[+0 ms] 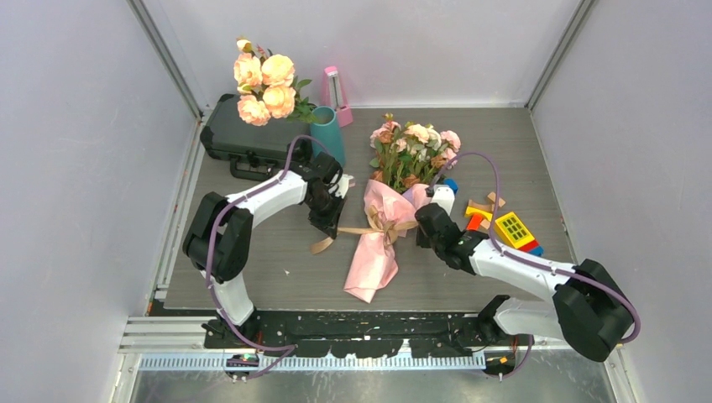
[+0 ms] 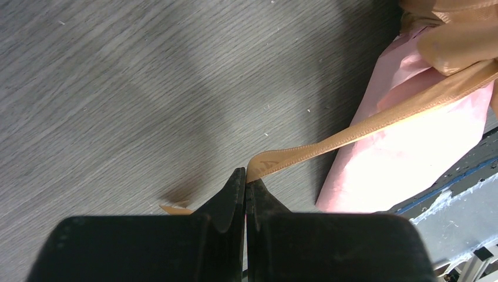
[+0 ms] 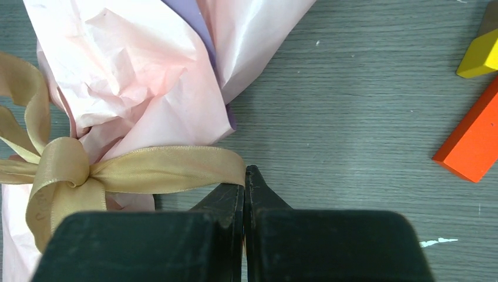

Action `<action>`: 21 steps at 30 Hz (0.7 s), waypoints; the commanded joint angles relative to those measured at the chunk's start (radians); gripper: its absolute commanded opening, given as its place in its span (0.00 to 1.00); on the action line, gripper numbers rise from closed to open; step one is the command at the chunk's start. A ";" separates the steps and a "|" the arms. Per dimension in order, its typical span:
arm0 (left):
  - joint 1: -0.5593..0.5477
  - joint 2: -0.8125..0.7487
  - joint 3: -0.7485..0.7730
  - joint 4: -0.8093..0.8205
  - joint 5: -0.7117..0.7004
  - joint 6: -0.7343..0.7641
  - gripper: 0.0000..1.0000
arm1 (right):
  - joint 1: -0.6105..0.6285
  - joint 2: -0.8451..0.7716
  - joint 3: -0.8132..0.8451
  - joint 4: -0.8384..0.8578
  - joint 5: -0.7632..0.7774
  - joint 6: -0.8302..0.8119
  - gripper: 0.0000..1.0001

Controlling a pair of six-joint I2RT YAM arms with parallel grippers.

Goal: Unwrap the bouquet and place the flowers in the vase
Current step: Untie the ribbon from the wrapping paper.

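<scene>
You had the bouquet [image 1: 382, 227] lying on the desk [image 1: 252, 277] in the middle of the top view, its pink paper [image 1: 374, 260] tapering toward the lower edge of the frame and still bound by the tan ribbon [image 1: 378, 225]. The flowers [image 1: 416, 151] fanned out of the wrap toward the upper centre, small pink, cream and brown heads on green stems. The vase [image 1: 327, 134] stood upright up and to the left of them, apart from the bouquet, with the big peach roses [image 1: 264, 84] showing just behind it and a black case [image 1: 243, 134] to its left. Your left gripper [image 2: 245, 176] was pressed together on a loose tail of the ribbon, which ran from the fingertips up to the right of the left wrist view, toward the knot. Your right gripper [image 3: 245, 176] was also closed, its tips at the end of a ribbon loop that stretched left to the bow; the loop looked nipped between them. In the right wrist view an orange block [image 3: 470, 147] and a yellow block [image 3: 478, 56] lay at the right edge, well apart from the paper
</scene>
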 commanded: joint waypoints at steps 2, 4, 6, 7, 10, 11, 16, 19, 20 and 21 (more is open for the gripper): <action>0.017 -0.014 0.033 -0.025 -0.018 -0.005 0.00 | -0.032 -0.055 0.000 -0.019 0.019 0.039 0.00; 0.021 -0.015 0.033 -0.025 -0.018 -0.005 0.00 | -0.045 -0.070 -0.004 -0.028 0.015 0.042 0.00; 0.024 -0.019 0.034 -0.026 -0.017 -0.005 0.00 | -0.057 -0.084 -0.007 -0.036 0.012 0.045 0.00; 0.027 -0.021 0.034 -0.025 -0.018 -0.005 0.00 | -0.062 -0.094 -0.008 -0.040 0.007 0.046 0.00; 0.034 -0.026 0.033 -0.025 -0.019 -0.005 0.00 | -0.084 -0.111 -0.015 -0.049 -0.005 0.051 0.00; 0.036 -0.027 0.033 -0.026 -0.018 -0.005 0.00 | -0.093 -0.118 -0.016 -0.051 -0.008 0.052 0.00; 0.049 -0.034 0.034 -0.022 -0.015 -0.007 0.00 | -0.117 -0.142 -0.019 -0.063 -0.019 0.053 0.00; 0.056 -0.039 0.033 -0.023 -0.014 -0.007 0.00 | -0.139 -0.152 -0.020 -0.067 -0.030 0.053 0.00; 0.059 -0.041 0.033 -0.023 -0.013 -0.007 0.00 | -0.143 -0.156 -0.020 -0.070 -0.038 0.053 0.00; 0.062 -0.042 0.033 -0.023 -0.014 -0.007 0.00 | -0.152 -0.159 -0.021 -0.071 -0.042 0.053 0.00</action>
